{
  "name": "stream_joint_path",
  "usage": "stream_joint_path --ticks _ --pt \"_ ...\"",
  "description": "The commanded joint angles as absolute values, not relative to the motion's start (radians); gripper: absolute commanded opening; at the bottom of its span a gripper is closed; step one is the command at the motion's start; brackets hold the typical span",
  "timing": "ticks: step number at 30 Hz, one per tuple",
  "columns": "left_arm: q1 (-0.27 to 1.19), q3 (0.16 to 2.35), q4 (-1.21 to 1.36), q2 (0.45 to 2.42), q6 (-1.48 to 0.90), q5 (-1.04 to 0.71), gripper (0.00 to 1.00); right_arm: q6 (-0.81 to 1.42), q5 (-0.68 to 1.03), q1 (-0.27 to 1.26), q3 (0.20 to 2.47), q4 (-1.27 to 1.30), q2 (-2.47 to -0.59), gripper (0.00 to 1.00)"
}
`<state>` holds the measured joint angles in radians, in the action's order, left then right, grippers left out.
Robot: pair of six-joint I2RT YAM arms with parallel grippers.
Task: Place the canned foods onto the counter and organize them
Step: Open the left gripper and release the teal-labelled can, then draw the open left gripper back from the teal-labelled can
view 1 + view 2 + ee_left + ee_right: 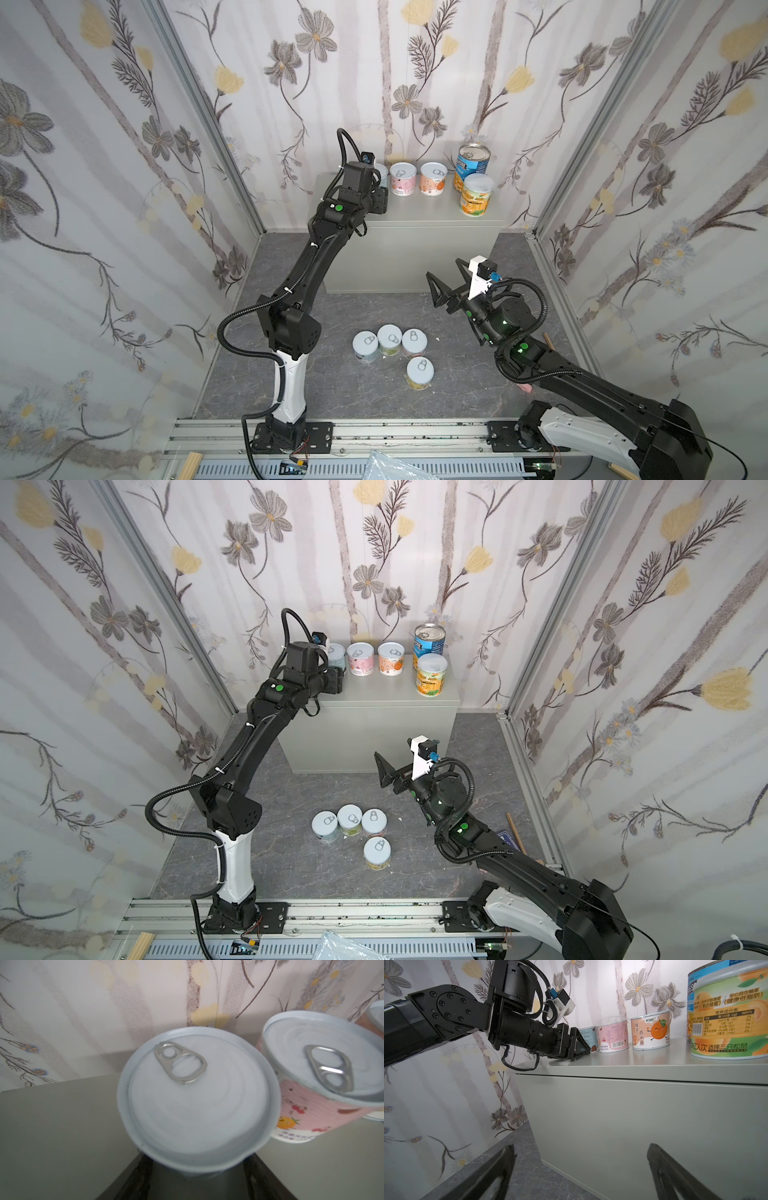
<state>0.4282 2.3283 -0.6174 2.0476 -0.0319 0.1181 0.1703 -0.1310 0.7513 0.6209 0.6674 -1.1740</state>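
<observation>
The counter (415,216) (633,1115) carries a row of short cans at its back: a blue-labelled one (336,654) (197,1101), a pink one (402,178) (311,1084) and an orange one (433,178) (651,1030). At its right end stand the tall blue can (473,160) and the orange-yellow can (476,195) (729,1018). My left gripper (380,183) (198,1163) straddles the blue-labelled can, which rests on the counter; its lid hides the fingertips. Several short cans (389,338) (376,850) stand on the floor. My right gripper (442,268) (580,1147) hangs open and empty before the counter's front.
Floral walls close in the left, back and right. A metal rail (374,432) with both arm bases runs along the front. A wooden stick (549,341) lies on the dark floor at the right, and clear plastic (386,465) lies by the front edge.
</observation>
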Motion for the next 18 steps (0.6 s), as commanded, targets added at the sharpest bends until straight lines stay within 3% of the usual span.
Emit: stream_joint_path --ticks 1,18 --pt "0.427 2.313 -0.656 2.02 -0.053 0.104 0.75 0.166 -0.132 0.752 0.622 0.67 -1.177 1.0" --pt "0.426 2.194 -0.595 1.935 -0.065 0.117 0.81 0.187 -0.11 0.752 0.614 0.657 -1.157 1.0"
